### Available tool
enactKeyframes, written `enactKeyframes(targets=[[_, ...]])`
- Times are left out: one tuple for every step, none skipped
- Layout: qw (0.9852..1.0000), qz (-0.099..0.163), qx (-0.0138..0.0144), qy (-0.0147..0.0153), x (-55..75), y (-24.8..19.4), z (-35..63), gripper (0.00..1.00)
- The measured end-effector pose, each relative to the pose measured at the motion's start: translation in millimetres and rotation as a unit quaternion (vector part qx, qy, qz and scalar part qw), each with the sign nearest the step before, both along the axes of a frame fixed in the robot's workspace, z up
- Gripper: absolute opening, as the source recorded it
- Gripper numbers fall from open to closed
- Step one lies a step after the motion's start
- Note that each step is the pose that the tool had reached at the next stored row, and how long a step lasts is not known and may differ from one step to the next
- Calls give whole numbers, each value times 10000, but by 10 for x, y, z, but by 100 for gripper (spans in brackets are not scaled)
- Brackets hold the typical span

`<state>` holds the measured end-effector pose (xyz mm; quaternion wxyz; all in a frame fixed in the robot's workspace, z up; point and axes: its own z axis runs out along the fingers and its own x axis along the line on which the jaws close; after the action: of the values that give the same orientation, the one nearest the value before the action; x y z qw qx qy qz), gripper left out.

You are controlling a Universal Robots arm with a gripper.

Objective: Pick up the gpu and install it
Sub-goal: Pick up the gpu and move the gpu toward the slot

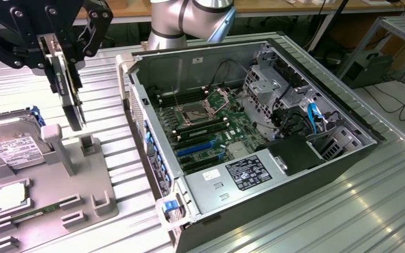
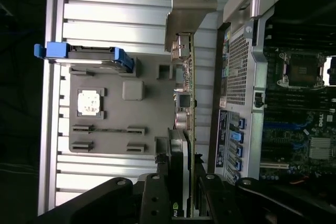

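Observation:
The gpu (image 1: pixel 72 105) is a thin dark card hanging on edge in the air above the grey holder tray (image 1: pixel 76 184), at the exterior view's left. My gripper (image 1: pixel 61 58) is shut on its upper part, one black finger on each face. In the wrist view the gpu (image 2: pixel 187 103) runs edge-on away from my gripper (image 2: pixel 181 187), with its silvery bracket at the far end. The card is clear of the tray and beside the open computer case (image 1: pixel 160 63), outside its wall. The motherboard (image 1: pixel 202 126) with its blue slots (image 1: pixel 199 150) lies inside the case.
On the tray are a silver hard drive (image 1: pixel 12 145) in a blue-edged carrier, a square processor chip (image 1: pixel 9 197) and several upright posts (image 1: pixel 61 150). The arm's base (image 1: pixel 188 21) stands behind the case. Cables lie at the case's right end and a power supply (image 1: pixel 248 171) along its near side.

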<state>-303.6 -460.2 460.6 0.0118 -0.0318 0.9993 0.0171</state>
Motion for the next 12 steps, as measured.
enactKeyframes(targets=[[10000, 0, 0, -2, 27, 0, -2, 28], [10000, 0, 0, -5, 54, 0, -5, 28], [10000, 0, 1, -8, 82, 0, -7, 28], [10000, 0, 1, -10, 108, 0, -9, 28], [10000, 0, 0, -15, 141, 0, -12, 28], [10000, 0, 1, -19, 165, 0, -15, 28], [10000, 0, 0, -24, 186, 0, -17, 28], [10000, 0, 0, -32, 205, 0, -20, 28], [10000, 0, 0, -41, 221, 0, -23, 28], [10000, 0, 0, -49, 242, 0, -26, 28], [10000, 0, 1, -53, 262, 0, -29, 28], [10000, 0, 1, -58, 282, 0, -32, 28]])
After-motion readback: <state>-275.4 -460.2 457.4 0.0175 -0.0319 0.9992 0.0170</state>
